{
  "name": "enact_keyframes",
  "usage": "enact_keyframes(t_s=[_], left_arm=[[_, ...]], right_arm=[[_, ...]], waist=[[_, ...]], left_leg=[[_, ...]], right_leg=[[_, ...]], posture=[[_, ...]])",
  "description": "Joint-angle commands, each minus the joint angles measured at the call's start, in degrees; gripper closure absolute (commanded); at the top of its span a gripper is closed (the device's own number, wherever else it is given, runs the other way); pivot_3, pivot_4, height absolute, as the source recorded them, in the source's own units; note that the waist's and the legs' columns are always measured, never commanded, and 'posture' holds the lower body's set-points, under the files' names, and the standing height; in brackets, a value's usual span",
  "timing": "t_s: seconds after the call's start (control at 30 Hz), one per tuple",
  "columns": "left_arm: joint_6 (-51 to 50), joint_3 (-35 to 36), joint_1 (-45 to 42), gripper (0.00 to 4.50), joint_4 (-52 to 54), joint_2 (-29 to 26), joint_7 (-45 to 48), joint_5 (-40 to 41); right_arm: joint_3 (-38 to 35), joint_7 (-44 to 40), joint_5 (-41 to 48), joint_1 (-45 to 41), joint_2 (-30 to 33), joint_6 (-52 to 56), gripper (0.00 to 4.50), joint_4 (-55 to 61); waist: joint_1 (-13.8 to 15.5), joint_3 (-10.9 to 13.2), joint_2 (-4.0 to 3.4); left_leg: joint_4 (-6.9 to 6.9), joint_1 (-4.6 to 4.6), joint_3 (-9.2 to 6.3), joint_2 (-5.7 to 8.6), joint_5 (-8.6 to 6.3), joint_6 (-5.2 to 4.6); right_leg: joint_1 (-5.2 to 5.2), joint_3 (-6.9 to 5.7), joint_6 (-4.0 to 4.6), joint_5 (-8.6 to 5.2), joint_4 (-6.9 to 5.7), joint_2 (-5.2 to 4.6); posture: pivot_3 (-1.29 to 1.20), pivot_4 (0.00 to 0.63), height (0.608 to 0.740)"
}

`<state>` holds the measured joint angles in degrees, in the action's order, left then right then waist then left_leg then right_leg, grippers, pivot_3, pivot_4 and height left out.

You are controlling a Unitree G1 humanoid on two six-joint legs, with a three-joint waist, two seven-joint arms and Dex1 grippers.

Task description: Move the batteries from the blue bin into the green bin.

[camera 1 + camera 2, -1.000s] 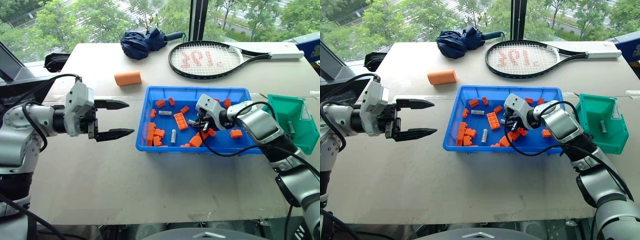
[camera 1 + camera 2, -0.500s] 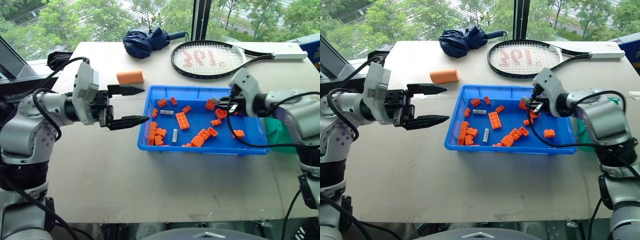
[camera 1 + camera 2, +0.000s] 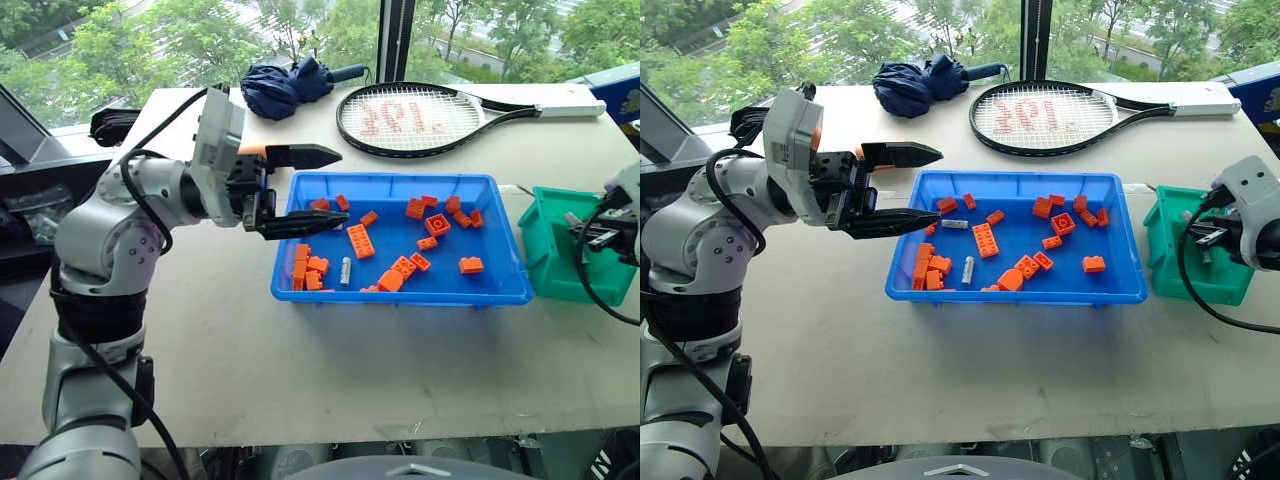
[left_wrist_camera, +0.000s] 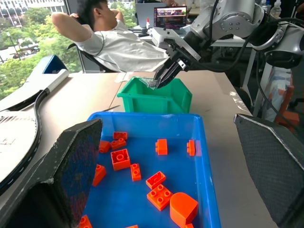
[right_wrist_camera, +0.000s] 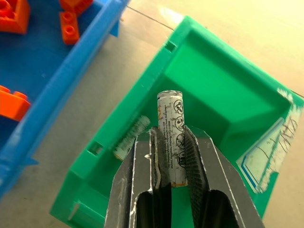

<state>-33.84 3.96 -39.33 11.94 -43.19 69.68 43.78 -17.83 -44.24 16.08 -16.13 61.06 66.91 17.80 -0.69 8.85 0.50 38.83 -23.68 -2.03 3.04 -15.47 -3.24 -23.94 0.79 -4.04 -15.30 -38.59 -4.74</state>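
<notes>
The blue bin [image 3: 440, 275] sits mid-table and holds orange bricks plus two silver batteries [image 3: 968, 270] [image 3: 955, 224]. At the table's right stands the green bin [image 3: 550, 255]. Above it hovers my right gripper [image 5: 170, 137], shut on a battery [image 5: 171, 118] that sticks out past its fingertips. Another battery [image 5: 131, 137] lies inside the green bin against its wall. My left gripper [image 3: 331, 184] is open, points right and hangs over the blue bin's left end with nothing between its fingers.
Several orange bricks [image 3: 362, 242] are scattered in the blue bin. A tennis racket [image 3: 415, 118] and a folded dark umbrella [image 3: 285, 85] lie at the back of the table. A person [image 4: 118, 42] sits beyond the table's right side.
My right gripper has carried a battery from the blue bin rightward to above the green bin. The left gripper has moved right and up, to the blue bin's left end.
</notes>
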Motion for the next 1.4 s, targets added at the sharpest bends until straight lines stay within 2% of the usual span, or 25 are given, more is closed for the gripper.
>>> enact_keyframes(t_s=[0.03, 0.17, 0.27, 0.33, 0.5, 0.77, 0.9, 1.07, 1.2, 1.4], left_arm=[[1.40, 0.83, -1.07, 0.00, -0.18, -0.66, 0.73, -0.84], [2.42, 1.15, -0.37, 0.00, -0.06, -1.11, 1.20, -2.03], [2.45, 2.11, 0.97, 0.00, 0.37, -2.48, 1.45, -2.36], [2.94, 2.88, 2.33, 0.00, 0.06, -3.97, 1.69, -2.98], [5.45, 5.36, 8.16, 0.00, -2.11, -8.64, 3.36, -5.85], [8.27, 11.24, 19.76, 0.00, -2.15, -13.84, 5.78, -7.68], [8.50, 13.83, 23.96, 0.00, -1.62, -15.10, 5.88, -7.82], [9.50, 15.67, 27.12, 0.00, -1.84, -15.66, 5.86, -8.08], [9.25, 16.04, 27.77, 0.00, -0.92, -15.03, 4.80, -7.65], [8.66, 16.40, 28.51, 0.00, 0.89, -14.75, 3.60, -6.76]], right_arm=[[-2.67, 1.04, -1.07, 1.27, 1.88, -3.37, 3.20, -1.15], [-2.80, 2.72, -1.36, 1.42, 2.36, -4.61, 1.25, -1.48], [-1.70, 2.50, 0.89, -2.01, 1.43, -5.05, 0.01, 0.00], [0.11, 1.70, 4.18, -5.73, -0.68, -3.86, 0.01, 2.76], [9.15, 1.81, 12.52, -16.43, -10.82, 2.41, 0.01, 9.16], [29.60, 3.42, 12.90, -25.71, -26.11, 1.23, 0.01, 7.08], [38.22, -0.61, 8.31, -27.53, -27.41, -8.68, 0.01, 3.24], [46.77, -7.23, 0.08, -34.25, -29.22, -22.85, 0.01, -8.91], [48.97, -10.71, -2.83, -37.63, -33.71, -28.78, 0.01, -17.49], [51.15, -19.31, -7.60, -39.62, -38.19, -44.59, 0.01, -29.55]], waist=[[0.05, 0.00, 0.00], [0.10, 0.00, 0.00], [0.02, 0.00, 0.00], [-0.25, 0.01, -0.02], [-0.78, 0.03, -0.02], [-0.06, 0.04, 0.00], [0.13, 0.05, -0.01], [-0.28, 0.06, -0.02], [-0.35, 0.06, -0.01], [-0.38, 0.06, -0.02]], left_leg=[[0.04, -0.01, 0.00, 0.00, 0.00, 0.00], [0.10, -0.03, -0.01, 0.00, 0.00, 0.00], [0.12, -0.02, -0.01, 0.00, 0.00, 0.00], [0.12, 0.00, -0.01, -0.04, 0.00, 0.00], [0.11, 0.01, -0.05, -0.22, 0.00, 0.01], [0.14, -0.12, -0.14, -0.07, 0.00, 0.02], [0.14, -0.13, -0.18, -0.05, 0.00, 0.02], [0.14, -0.07, -0.15, 0.02, 0.00, 0.03], [0.13, -0.07, -0.18, -0.01, 0.01, 0.05], [0.12, -0.11, -0.17, 0.00, 0.01, 0.06]], right_leg=[[0.00, 0.00, 0.00, 0.00, 0.00, 0.00], [0.01, -0.01, 0.00, 0.00, -0.02, 0.01], [0.02, 0.00, 0.00, 0.00, -0.03, 0.00], [0.01, 0.03, 0.00, 0.00, -0.04, 0.04], [0.00, 0.00, 0.01, 0.00, -0.05, 0.18], [-0.07, -0.07, 0.01, 0.00, 0.04, 0.01], [-0.08, -0.14, 0.01, 0.00, 0.01, -0.03], [-0.09, -0.11, 0.01, 0.00, -0.06, -0.03], [-0.16, -0.14, 0.01, 0.00, -0.17, 0.01], [-0.22, -0.14, 0.01, 0.00, -0.20, 0.01]], posture=[[0.00, 0.150, 0.740], [0.00, 0.150, 0.740], [0.00, 0.150, 0.740], [0.00, 0.150, 0.740], [0.00, 0.150, 0.740], [0.00, 0.150, 0.740], [0.00, 0.150, 0.740], [0.00, 0.150, 0.740], [0.00, 0.150, 0.740], [0.00, 0.150, 0.740]])
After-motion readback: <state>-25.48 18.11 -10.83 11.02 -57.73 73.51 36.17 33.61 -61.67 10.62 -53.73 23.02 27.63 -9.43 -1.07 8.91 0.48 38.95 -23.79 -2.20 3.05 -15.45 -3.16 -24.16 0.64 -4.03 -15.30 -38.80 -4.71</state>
